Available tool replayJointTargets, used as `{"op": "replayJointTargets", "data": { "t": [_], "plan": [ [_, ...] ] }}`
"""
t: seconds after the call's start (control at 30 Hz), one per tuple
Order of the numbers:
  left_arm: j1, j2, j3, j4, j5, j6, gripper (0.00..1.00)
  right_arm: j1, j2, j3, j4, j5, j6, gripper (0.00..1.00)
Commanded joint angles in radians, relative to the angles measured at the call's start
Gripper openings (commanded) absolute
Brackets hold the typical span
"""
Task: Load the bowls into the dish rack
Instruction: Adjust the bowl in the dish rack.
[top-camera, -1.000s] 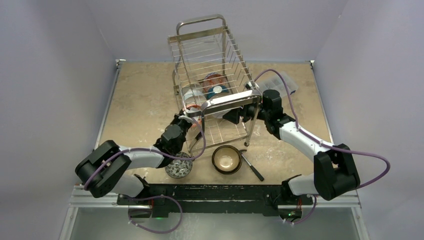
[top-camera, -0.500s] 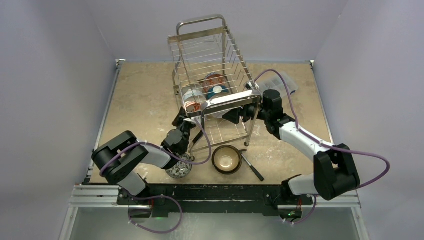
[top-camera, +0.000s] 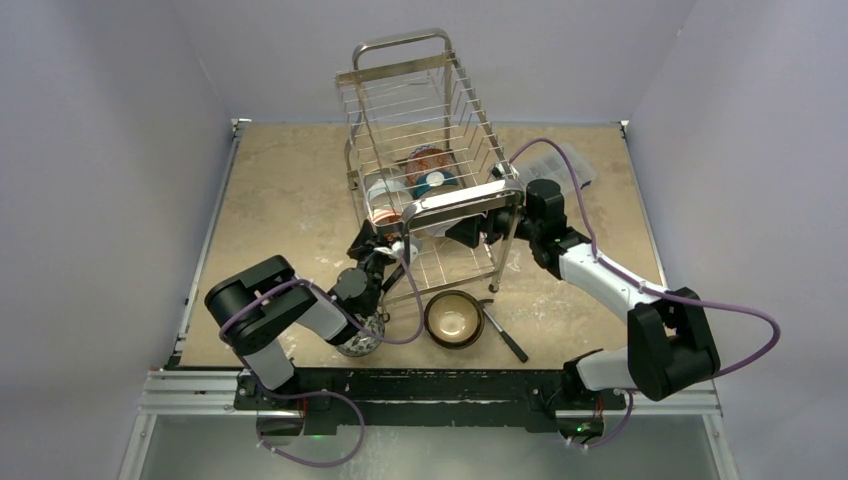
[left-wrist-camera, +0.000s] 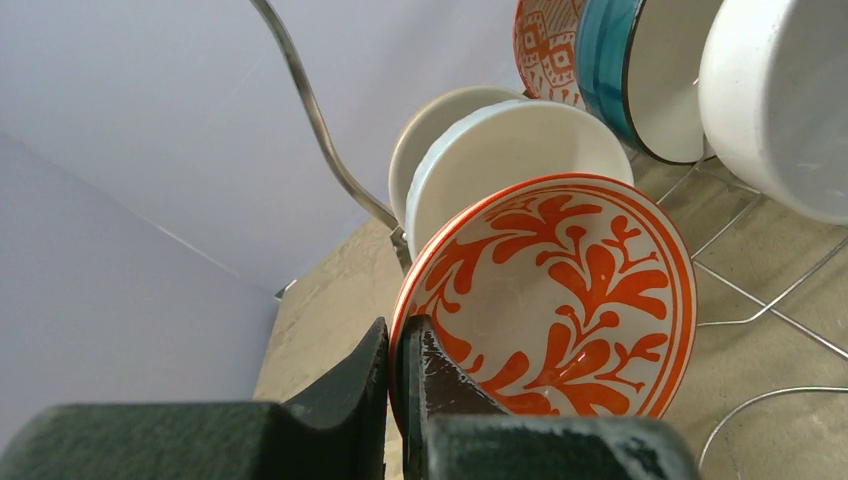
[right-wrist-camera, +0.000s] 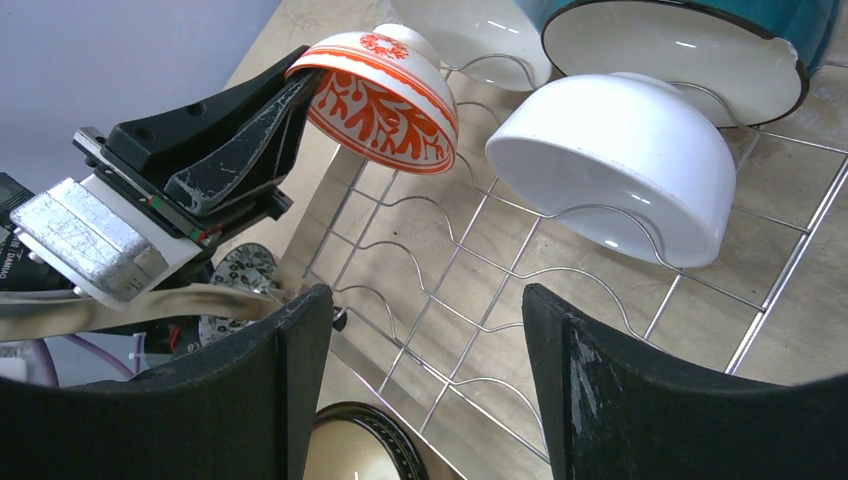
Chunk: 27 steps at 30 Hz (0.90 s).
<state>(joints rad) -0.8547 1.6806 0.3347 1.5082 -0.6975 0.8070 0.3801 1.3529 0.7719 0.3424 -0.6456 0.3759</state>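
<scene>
I have the left gripper (left-wrist-camera: 397, 352) pinched shut on the rim of the red-and-white bowl (left-wrist-camera: 560, 300) inside the dish rack's (top-camera: 425, 110) lower tier, while the right gripper (right-wrist-camera: 428, 305) gapes wide, empty.

Soft, even light falls from above on the tall chrome wire dish rack (top-camera: 430, 150); its front tube glints pale, and only faint shadows lie on the beige stone-look table (top-camera: 280, 200) beside its legs. Inside the rack, the glossy white ceramic bowl (right-wrist-camera: 610, 170) carries small highlights. At the rack's front, the black fingers (left-wrist-camera: 450, 400) blur close to the lens, while the orange-and-white patterned bowl (left-wrist-camera: 560, 300) is sharp.
</scene>
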Motion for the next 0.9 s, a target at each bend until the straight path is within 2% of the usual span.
{"op": "replayJointTargets", "data": {
  "t": [0.0, 0.87],
  "plan": [
    [-0.013, 0.050, 0.057, 0.114, -0.035, 0.125, 0.00, 0.009, -0.012, 0.001, 0.008, -0.040, -0.002, 0.72],
    [-0.022, 0.141, 0.191, 0.052, -0.028, 0.290, 0.00, 0.009, -0.006, -0.006, 0.011, -0.046, -0.002, 0.72]
  ]
}}
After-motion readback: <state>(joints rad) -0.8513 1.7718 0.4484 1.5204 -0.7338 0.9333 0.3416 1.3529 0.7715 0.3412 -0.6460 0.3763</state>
